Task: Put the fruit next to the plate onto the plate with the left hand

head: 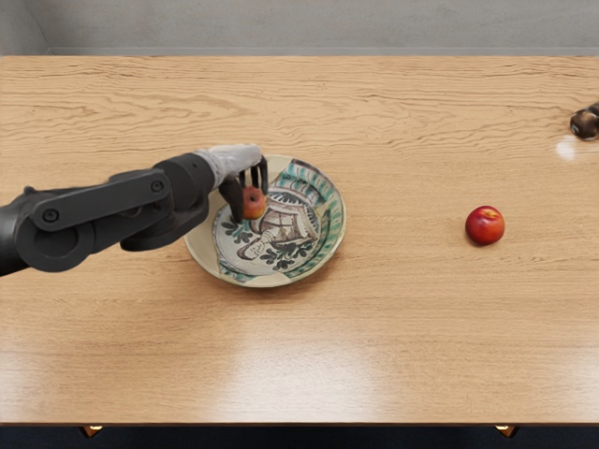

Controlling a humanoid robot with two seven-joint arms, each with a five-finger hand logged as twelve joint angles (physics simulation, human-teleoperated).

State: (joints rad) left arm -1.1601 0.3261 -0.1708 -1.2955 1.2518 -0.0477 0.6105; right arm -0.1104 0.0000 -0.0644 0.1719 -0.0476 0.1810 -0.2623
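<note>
The fruit (pixel 254 202) is clasped in the curled fingers (pixel 262 176) of the left hand (pixel 241 183) over the plate (pixel 320 253), held low, I judge, so it will not roll off on release

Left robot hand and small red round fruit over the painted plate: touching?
Touching. Head view: fingers of the left robot hand sit against both sides of the small red round fruit.

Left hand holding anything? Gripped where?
Yes: the left hand holds the small fruit, fingers clasping its sides, over the plate.
</note>
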